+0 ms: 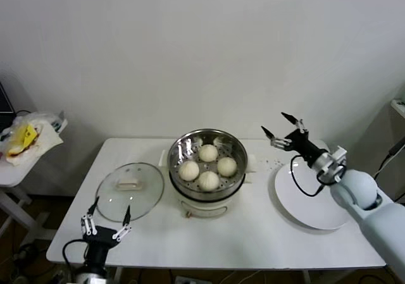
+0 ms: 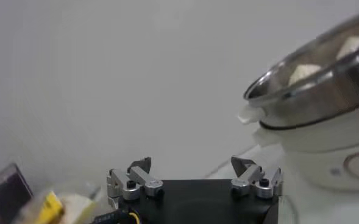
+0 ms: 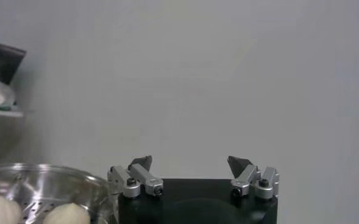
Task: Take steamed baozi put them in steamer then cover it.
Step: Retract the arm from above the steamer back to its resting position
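Note:
Several cream-white baozi (image 1: 208, 166) lie inside the shiny steel steamer (image 1: 180, 148) on its white cooker base at the table's middle. The glass cover (image 1: 130, 191) with its cream bar handle lies flat on the table left of the steamer. My left gripper (image 1: 106, 218) is open and empty at the table's front left edge, just in front of the cover. My right gripper (image 1: 282, 125) is open and empty, raised in the air right of the steamer. The steamer also shows in the left wrist view (image 2: 313, 79) and in the right wrist view (image 3: 42, 185), with baozi (image 3: 66, 214) in it.
A flat white plate (image 1: 316, 202) lies on the table's right side under my right arm. A low side table with a bag (image 1: 28, 137) stands at the far left. A white wall stands behind the table.

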Robot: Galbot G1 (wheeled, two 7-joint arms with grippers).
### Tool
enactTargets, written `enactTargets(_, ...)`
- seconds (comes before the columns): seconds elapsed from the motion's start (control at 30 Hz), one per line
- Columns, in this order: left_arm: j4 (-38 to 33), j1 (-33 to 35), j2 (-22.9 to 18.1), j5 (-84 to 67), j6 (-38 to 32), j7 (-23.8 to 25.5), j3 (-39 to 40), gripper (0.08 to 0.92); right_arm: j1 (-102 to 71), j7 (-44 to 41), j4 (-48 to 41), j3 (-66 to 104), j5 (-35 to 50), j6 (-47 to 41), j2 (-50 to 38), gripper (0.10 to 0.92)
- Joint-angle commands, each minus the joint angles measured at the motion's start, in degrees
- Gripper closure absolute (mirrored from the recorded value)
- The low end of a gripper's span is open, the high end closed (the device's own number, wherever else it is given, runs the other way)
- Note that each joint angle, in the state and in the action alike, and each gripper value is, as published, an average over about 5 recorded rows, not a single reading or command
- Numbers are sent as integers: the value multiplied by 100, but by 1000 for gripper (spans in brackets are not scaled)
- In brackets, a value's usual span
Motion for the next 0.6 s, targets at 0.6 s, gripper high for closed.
enactTargets(0.6, 2737, -2551, 1132, 4714, 1618, 439, 1207, 177, -3088, -161, 526, 2964, -1131, -308, 2516, 203)
